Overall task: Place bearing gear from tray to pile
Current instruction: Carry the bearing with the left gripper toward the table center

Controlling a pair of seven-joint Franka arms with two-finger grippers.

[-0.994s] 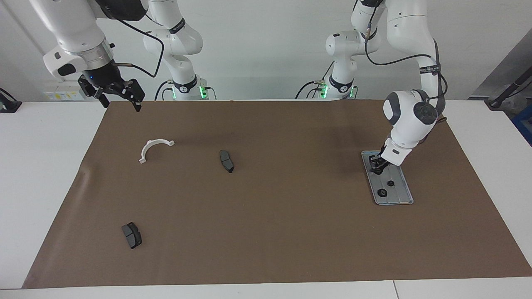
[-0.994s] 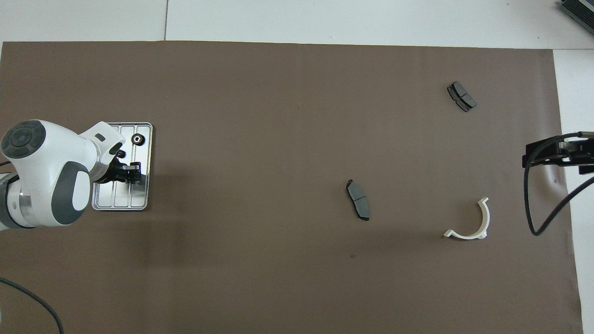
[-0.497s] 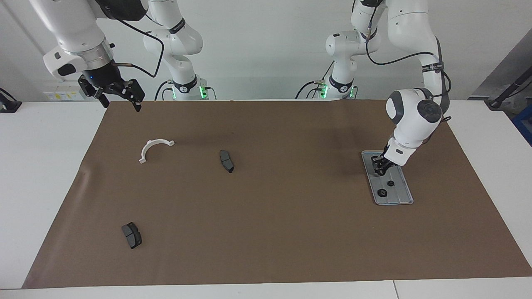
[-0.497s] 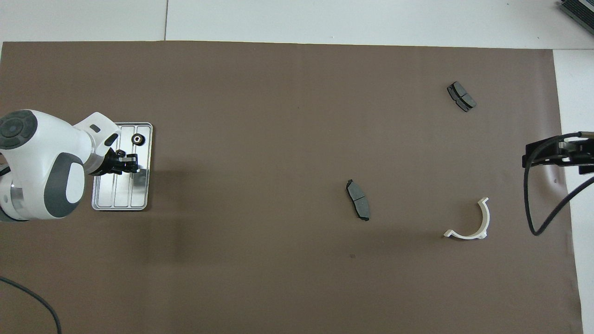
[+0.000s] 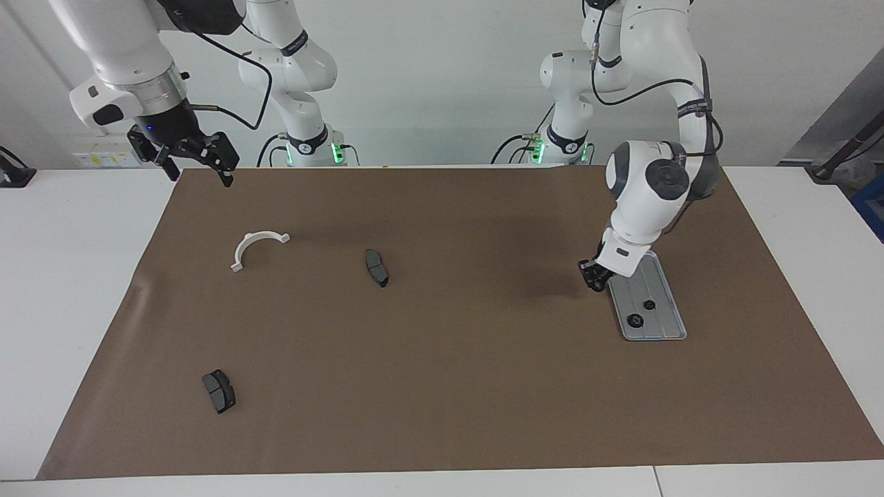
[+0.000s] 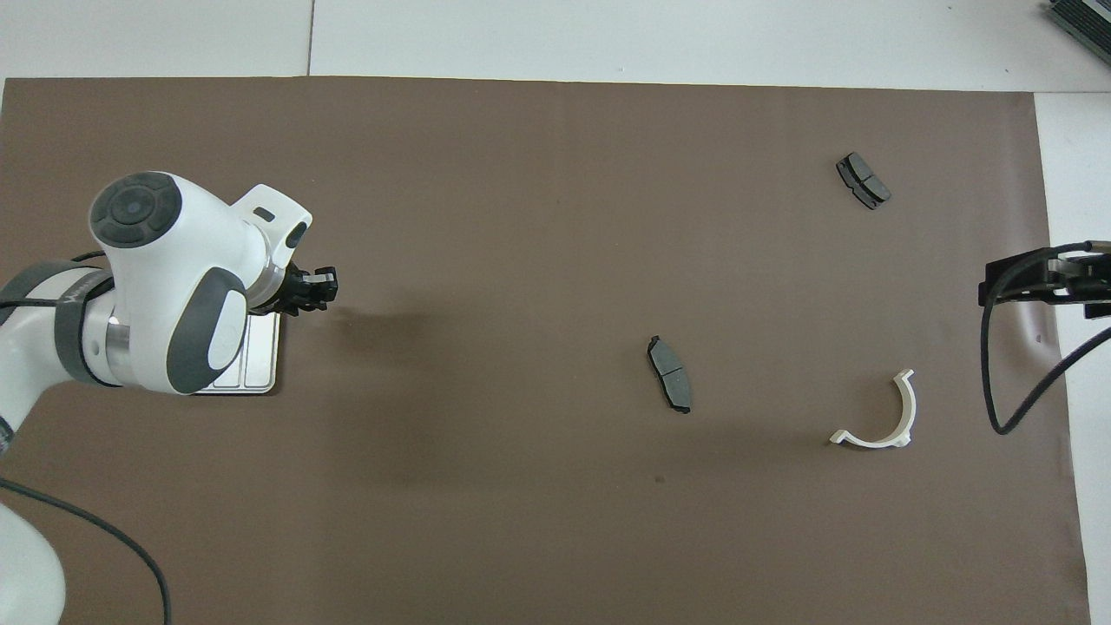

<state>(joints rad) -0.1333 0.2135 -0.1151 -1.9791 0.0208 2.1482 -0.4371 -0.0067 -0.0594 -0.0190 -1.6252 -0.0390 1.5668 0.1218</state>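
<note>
The silver-grey tray lies on the brown mat toward the left arm's end; in the overhead view only its corner shows under the arm. Two dark bearing gears rest on it. My left gripper hangs low over the mat just beside the tray's edge. Its fingers are close together on a small dark gear, also seen in the overhead view. My right gripper is open and empty, raised over the mat's corner at the right arm's end. No pile of gears shows.
A white half-ring and a dark brake pad lie on the mat between the arms. A second brake pad lies farther from the robots. The brown mat covers most of the white table.
My left gripper closed at the tray's near end, rose and moved off the tray toward the table's middle. The right arm has not moved.
</note>
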